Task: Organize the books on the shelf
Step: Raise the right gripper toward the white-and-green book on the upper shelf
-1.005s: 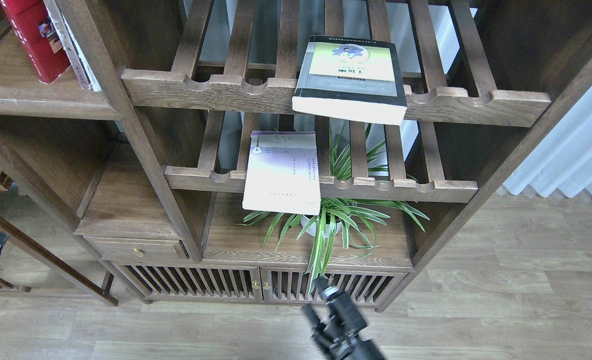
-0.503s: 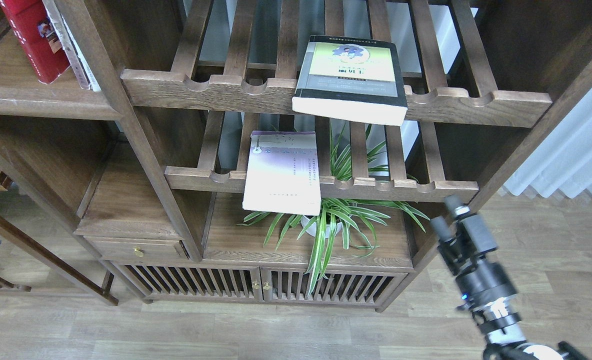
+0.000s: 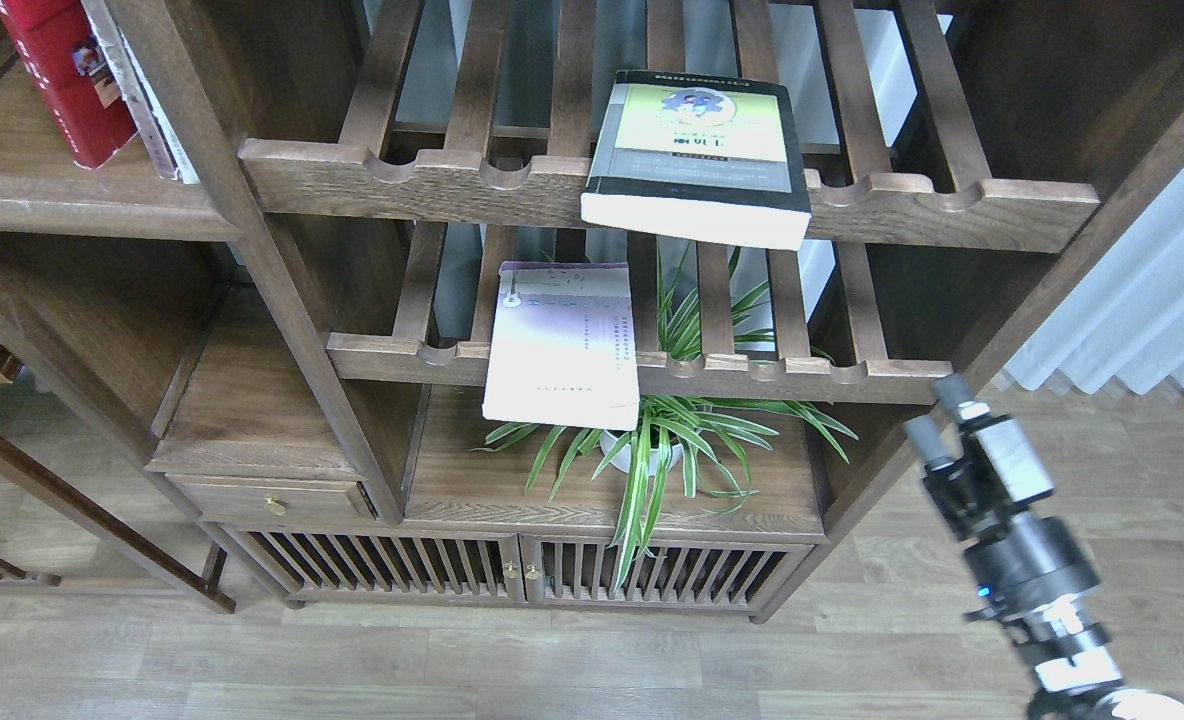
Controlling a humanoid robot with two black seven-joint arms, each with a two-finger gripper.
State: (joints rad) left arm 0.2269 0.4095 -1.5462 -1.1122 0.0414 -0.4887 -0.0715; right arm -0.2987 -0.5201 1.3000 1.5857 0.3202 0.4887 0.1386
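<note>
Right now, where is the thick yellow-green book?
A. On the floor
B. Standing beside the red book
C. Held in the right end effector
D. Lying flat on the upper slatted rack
D: the yellow-green book lies flat on the upper slatted rack, its front edge overhanging the rail.

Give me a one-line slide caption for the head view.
Right gripper open, raised beside bookcase; yellow-green book and lavender book lie on slatted racks.

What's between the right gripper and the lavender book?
In the head view, the spider plant's leaves and the cabinet's right post lie between the right gripper and the lavender book, which overhangs the lower slatted rack.
</note>
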